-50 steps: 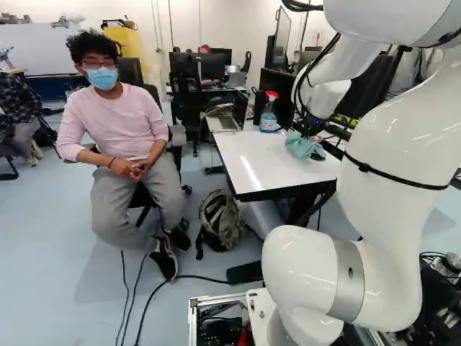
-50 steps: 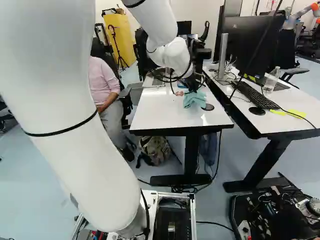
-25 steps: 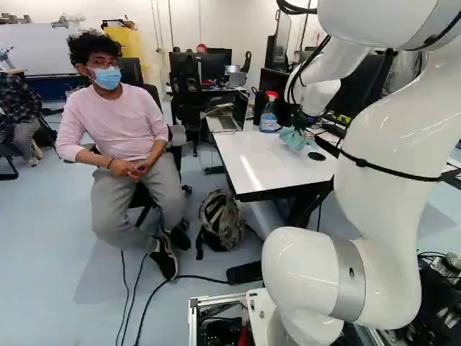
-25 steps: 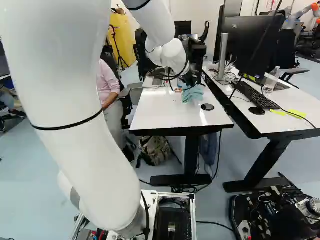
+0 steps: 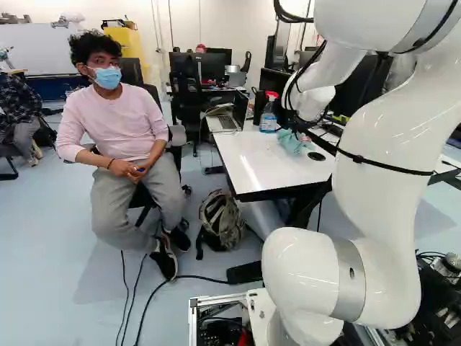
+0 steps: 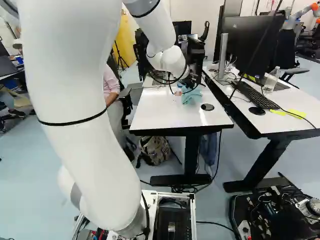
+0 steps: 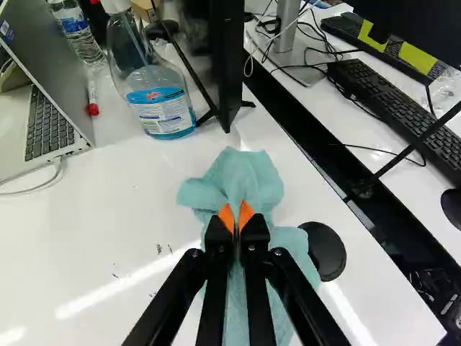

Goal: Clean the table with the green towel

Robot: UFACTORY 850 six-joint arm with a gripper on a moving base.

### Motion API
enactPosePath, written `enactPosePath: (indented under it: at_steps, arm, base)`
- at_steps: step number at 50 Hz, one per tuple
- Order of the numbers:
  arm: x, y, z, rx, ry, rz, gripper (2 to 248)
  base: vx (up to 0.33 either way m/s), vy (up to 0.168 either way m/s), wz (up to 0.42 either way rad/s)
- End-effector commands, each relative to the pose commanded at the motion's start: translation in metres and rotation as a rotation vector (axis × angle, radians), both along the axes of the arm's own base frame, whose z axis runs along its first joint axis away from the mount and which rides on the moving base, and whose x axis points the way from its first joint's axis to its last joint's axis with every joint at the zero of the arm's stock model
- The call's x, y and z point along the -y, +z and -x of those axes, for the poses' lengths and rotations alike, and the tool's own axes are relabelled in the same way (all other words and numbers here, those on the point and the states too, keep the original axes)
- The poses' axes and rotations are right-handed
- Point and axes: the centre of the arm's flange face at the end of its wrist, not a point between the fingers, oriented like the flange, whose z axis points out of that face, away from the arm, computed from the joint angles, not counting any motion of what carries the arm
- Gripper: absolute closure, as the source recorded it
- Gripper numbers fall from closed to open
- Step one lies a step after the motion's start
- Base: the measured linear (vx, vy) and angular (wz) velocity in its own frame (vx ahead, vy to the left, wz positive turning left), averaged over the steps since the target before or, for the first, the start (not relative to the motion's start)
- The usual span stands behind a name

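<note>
In the right base view my gripper (image 6: 191,82) is low over the far part of the white table (image 6: 165,120), at the green towel (image 6: 191,96). The wrist view shows the gripper (image 7: 236,216) with its orange-padded fingertips together, pinching the bunched towel (image 7: 245,174) between them. Cloth spreads ahead of the fingers and trails under them, reaching the edge of a round black disc (image 7: 325,251). Small dark marks (image 7: 159,249) dot the white top beside the gripper, on the laptop's side.
Ahead of the towel stand a blue spray bottle (image 7: 162,101) and a black monitor (image 7: 227,65). A laptop (image 7: 50,119), a red-capped marker (image 7: 93,101) and a second table with a keyboard (image 7: 396,97) flank them. Another robot (image 6: 302,11) stands far back.
The arm has shifted a little toward the laptop side, drawing the towel slightly along. The black disc, partly covered earlier in the right base view, shows fully there. The base has not moved.
</note>
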Motion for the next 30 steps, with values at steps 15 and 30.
enactPosePath:
  at_steps: [15,30]
  arm:
    - [-0.011,-0.013,-0.002,0.03,0.02,0.012,222]
    - [-0.017,-0.028,-0.007,0.034,0.033,0.013,222]
  base:
    - [0.0,0.0,0.0]
    - [0.0,0.0,0.0]
